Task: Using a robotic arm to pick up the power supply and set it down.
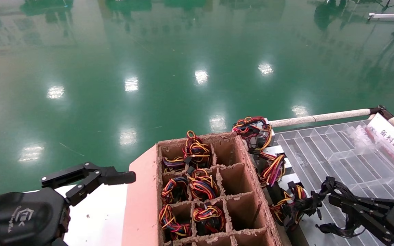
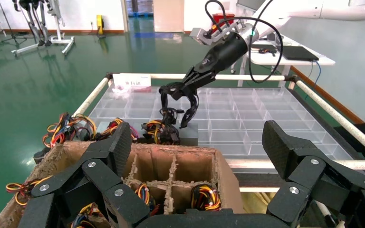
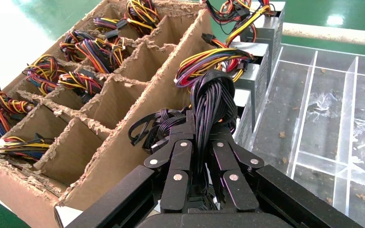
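The left black two-finger claw point(image 1: 89, 179) hovers, fingers apart, beside the brown cardboard divider box point(image 1: 238, 205) of coloured wire bundles. The right claw point(image 3: 200, 159) is clamped on the black cable bundle point(image 3: 211, 102) of the plain grey metal power supply point(image 2: 188, 134), on the clear tray point(image 1: 340, 150) labelled "备料区" point(image 1: 391, 139)

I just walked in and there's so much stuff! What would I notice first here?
Probably the bright red, yellow and orange wire bundles stuffed into the brown cardboard box with dividers, right in the middle. Beside it, over the clear plastic tray, the right tool is shut on a black cable bundle. The left tool waits open near the box's other side, above the white table top.
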`<state>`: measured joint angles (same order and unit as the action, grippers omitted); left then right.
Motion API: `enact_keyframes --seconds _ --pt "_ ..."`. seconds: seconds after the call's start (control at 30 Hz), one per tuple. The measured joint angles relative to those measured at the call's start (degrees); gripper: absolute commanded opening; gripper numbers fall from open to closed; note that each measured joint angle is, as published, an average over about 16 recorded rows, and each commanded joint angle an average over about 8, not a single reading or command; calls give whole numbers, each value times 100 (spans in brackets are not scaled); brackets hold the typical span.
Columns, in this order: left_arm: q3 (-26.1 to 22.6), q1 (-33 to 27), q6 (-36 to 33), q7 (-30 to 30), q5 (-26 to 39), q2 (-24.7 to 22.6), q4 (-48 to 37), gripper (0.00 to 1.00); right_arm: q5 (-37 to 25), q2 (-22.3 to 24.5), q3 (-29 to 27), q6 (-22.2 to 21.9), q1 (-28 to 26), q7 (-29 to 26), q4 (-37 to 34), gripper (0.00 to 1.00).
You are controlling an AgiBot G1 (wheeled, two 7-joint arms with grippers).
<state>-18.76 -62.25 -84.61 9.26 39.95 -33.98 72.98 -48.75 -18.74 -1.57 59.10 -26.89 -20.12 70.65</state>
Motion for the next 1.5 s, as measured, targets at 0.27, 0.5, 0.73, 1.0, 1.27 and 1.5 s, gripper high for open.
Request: enact_keyframes --seconds 0.27,0.5,0.73,1.0,1.27,1.5 --pt "0 0 1 0 -1 0 -1 100 -13 -19 25 -15 -43 -15 102 100" --pt "-1 0 0 -1 -1 0 -3 100 -60 -79 113 -48 -202 -90 301 100" --pt "-2 -1 0 -2 -2 0 -4 100 -107 -190 242 -86 -432 -199 482 100" --pt "-2 -1 0 -3 -4 0 -6 100 -71 -354 400 59 -730 -197 502 100" --pt "-4 -1 0 -3 -5 0 -7 100 29 -535 586 398 -1108 -54 475 100" --pt "-5 -2 0 -4 -5 1 -8 100 125 -695 757 728 -1453 91 448 100"
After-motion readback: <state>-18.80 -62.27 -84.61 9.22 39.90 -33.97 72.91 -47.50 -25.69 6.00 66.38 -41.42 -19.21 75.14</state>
